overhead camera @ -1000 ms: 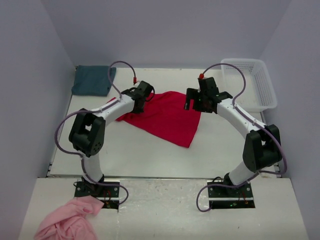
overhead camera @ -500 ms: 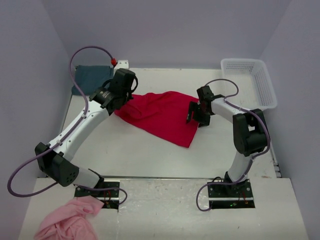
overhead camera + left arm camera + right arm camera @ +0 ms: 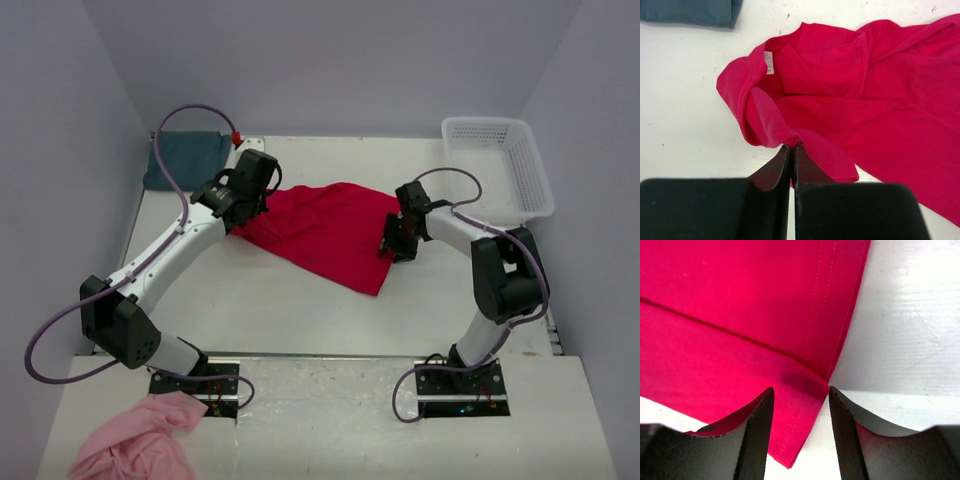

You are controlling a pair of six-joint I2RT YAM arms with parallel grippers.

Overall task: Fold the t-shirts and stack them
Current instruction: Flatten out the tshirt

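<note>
Red shirt (image 3: 330, 235), crumpled on desk (image 3: 300, 300); teal shirt (image 3: 185, 158) folded, far-left corner.
Left fingers (image 3: 770, 175) clamped on red shirt's edge; right fingers (image 3: 757, 440) apart, astride its hem.

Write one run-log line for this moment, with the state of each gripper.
left gripper: shut on red t-shirt | right gripper: open astride its hem | teal t-shirt: folded, far left
</note>
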